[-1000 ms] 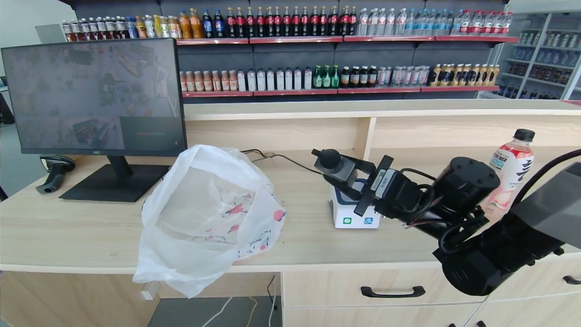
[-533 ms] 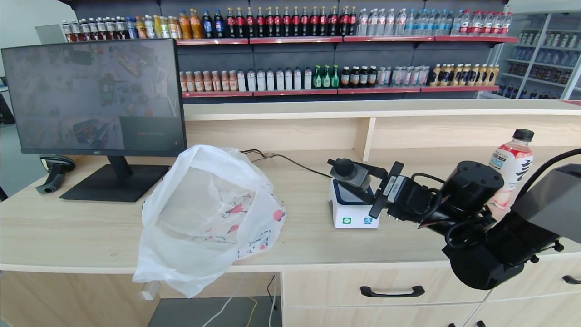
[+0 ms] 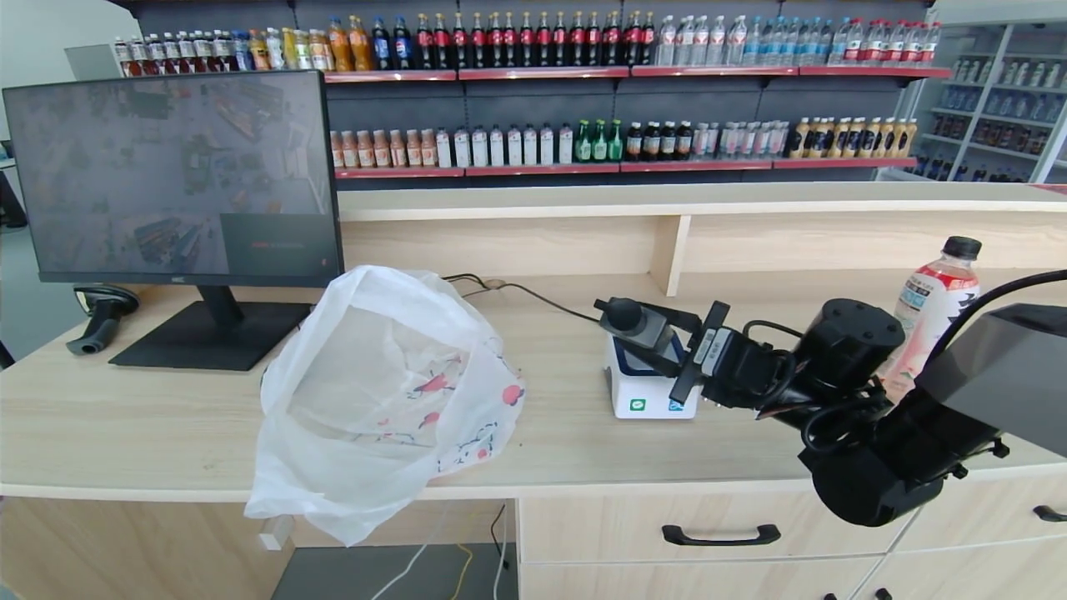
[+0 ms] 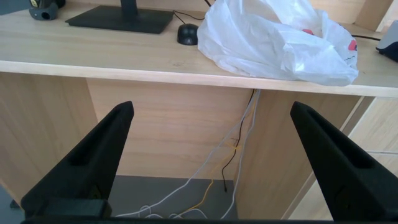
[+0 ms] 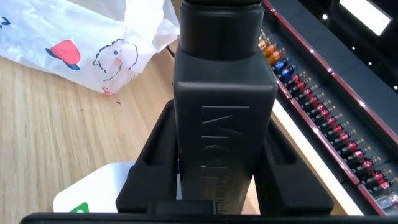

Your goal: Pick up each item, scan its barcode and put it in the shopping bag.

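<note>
My right gripper (image 3: pixel 648 332) is shut on a dark grey bottle with a black cap (image 3: pixel 632 318). It holds the bottle tilted just above the white barcode scanner (image 3: pixel 643 398) on the counter. In the right wrist view the grey bottle (image 5: pixel 224 118) stands between the two black fingers (image 5: pixel 148 163), with the scanner (image 5: pixel 93 194) below it. The white shopping bag (image 3: pixel 375 392) with red prints lies open to the scanner's left, hanging over the counter edge. My left gripper (image 4: pixel 213 118) is open, in front of the counter, a little above the height of its top.
A pink drink bottle (image 3: pixel 938 304) stands at the counter's right, behind my right arm. A monitor (image 3: pixel 175 175) and a handheld scanner (image 3: pixel 100 317) are at the left, with a mouse (image 4: pixel 188 34) near the bag. A cable runs behind the scanner.
My right gripper carried the grey bottle down and to the right over the white scanner, then eased slightly back left. The bag and the pink bottle stayed put.
</note>
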Controlling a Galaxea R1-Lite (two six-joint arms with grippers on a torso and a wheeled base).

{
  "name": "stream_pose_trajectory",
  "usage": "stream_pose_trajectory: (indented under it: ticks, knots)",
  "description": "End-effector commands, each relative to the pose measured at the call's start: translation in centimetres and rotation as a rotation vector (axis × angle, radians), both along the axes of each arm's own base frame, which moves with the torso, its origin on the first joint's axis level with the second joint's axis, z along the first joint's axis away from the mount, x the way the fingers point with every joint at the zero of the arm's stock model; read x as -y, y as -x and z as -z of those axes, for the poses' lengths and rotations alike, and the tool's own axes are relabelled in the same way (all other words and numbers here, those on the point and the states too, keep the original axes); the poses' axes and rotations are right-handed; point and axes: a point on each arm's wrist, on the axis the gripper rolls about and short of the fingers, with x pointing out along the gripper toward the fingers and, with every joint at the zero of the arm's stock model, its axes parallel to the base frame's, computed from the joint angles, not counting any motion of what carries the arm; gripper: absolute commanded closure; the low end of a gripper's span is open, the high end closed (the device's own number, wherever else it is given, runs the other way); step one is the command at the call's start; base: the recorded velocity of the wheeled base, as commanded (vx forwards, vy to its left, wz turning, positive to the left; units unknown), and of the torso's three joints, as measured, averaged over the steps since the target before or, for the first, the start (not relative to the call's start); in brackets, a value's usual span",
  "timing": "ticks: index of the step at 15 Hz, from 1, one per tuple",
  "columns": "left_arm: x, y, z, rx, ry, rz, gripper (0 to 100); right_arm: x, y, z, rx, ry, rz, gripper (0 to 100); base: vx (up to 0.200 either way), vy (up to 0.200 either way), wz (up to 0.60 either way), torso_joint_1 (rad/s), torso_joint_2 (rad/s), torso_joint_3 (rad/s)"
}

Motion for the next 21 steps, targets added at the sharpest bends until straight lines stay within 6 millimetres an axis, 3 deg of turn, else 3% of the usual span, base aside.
stream_pose_trajectory:
  ticks: [1, 15, 18, 21]
  knots:
    - [0.0, 0.0, 0.0, 0.001, 0.000, 0.000, 0, 0.0, -0.4, 0.3, -0.001, 0.001, 0.002, 100, 0.000, 0.000, 0.00, 0.000, 0.00, 0.000]
    - [0.0, 0.0, 0.0, 0.001, 0.000, 0.000, 0, 0.5, -0.6, 0.4, -0.008, 0.000, 0.017, 100, 0.000, 0.000, 0.00, 0.000, 0.00, 0.000]
    - [0.0, 0.0, 0.0, 0.001, 0.000, 0.000, 0, 0.5, -0.2, -0.4, 0.004, -0.012, 0.012, 100, 0.000, 0.000, 0.00, 0.000, 0.00, 0.000]
    - [0.0, 0.0, 0.0, 0.000, 0.000, 0.000, 0, -0.2, 1.3, -3.4, 0.037, -0.067, -0.028, 100, 0.000, 0.000, 0.00, 0.000, 0.00, 0.000]
